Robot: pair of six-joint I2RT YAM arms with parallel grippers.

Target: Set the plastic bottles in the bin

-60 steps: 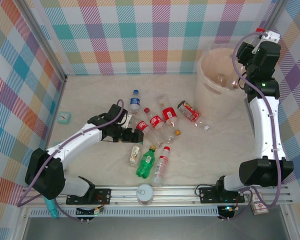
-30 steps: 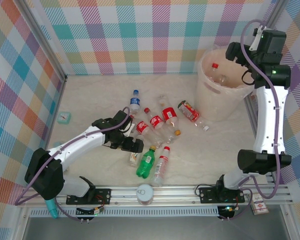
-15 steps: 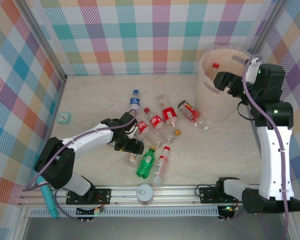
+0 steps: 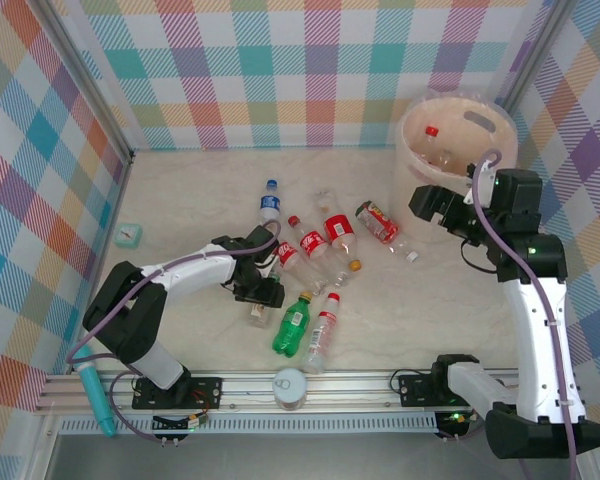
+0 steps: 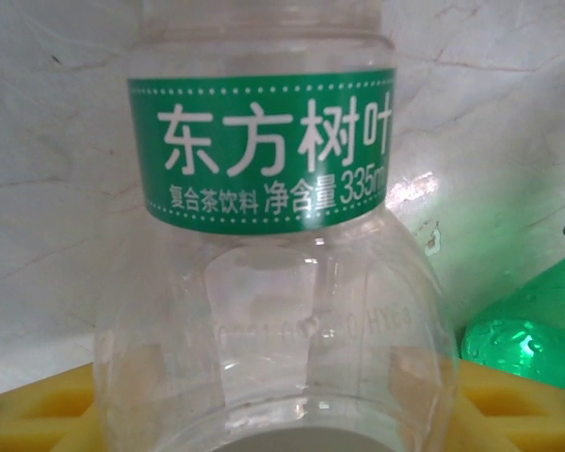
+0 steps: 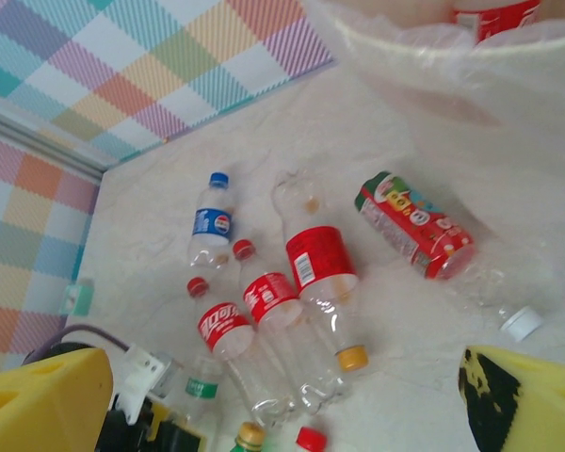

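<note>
The green-labelled clear bottle (image 5: 264, 282) lies on the tabletop (image 4: 180, 200), just beside the green bottle (image 5: 532, 330). It looks empty, so I judge it light, thin-walled, slick and easily crushed, best taken across the body below the label. The left end effector (image 4: 263, 298) straddles it, with yellow pads (image 5: 38, 405) on both sides; I cannot tell whether they squeeze. The right end effector (image 4: 427, 203) hangs wide open and empty by the bin (image 4: 475, 125).

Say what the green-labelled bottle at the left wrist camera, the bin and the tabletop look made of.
Green-labelled bottle: thin clear plastic, glossy; the tabletop shows through it. Bin: matte beige plastic, probably, with a filmy clear liner. Tabletop: pale, veined stone look; whether marble or laminate, I cannot tell.
</note>
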